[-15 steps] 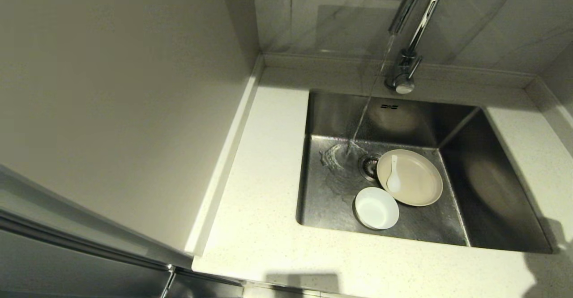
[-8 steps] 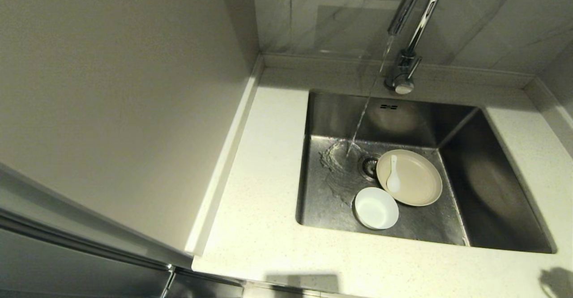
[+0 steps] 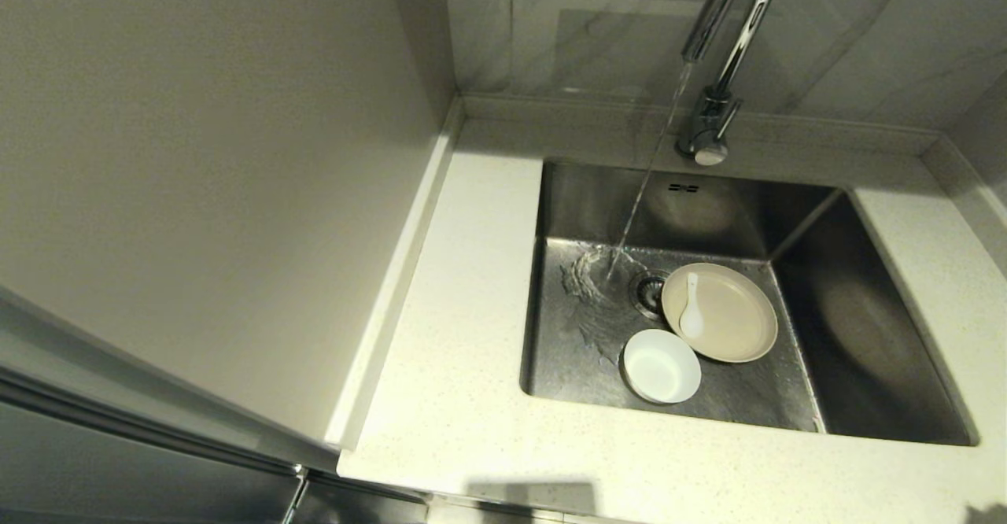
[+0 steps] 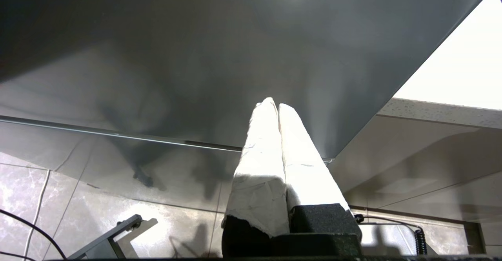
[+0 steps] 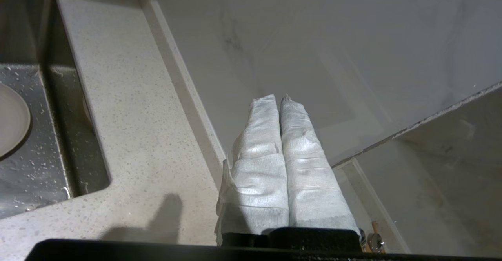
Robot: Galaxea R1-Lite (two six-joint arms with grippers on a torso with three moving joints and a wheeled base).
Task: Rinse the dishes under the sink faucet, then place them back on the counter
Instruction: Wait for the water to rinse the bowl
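In the head view the cream plate (image 3: 728, 319) lies on the floor of the steel sink (image 3: 865, 327), with the white spoon (image 3: 691, 311) resting on it. The white bowl (image 3: 661, 365) sits in front of the plate. Water runs from the chrome faucet (image 3: 720, 52) and splashes just left of the drain strainer (image 3: 649, 292). Neither arm shows in the head view. My left gripper (image 4: 273, 104) is shut and empty, low down by a dark cabinet front. My right gripper (image 5: 279, 97) is shut and empty, off the counter's right end near the wall; the plate's edge (image 5: 11, 120) shows there.
The speckled counter (image 3: 464, 327) surrounds the sink, with a raised rim (image 3: 393, 272) along the left and back walls. A tall pale wall panel (image 3: 197, 154) stands at the left. Wet drops cover the sink floor (image 5: 35, 167).
A shadow at the counter's front right corner has shrunk and slid mostly out of the head view. The dishes have not moved and the water keeps running.
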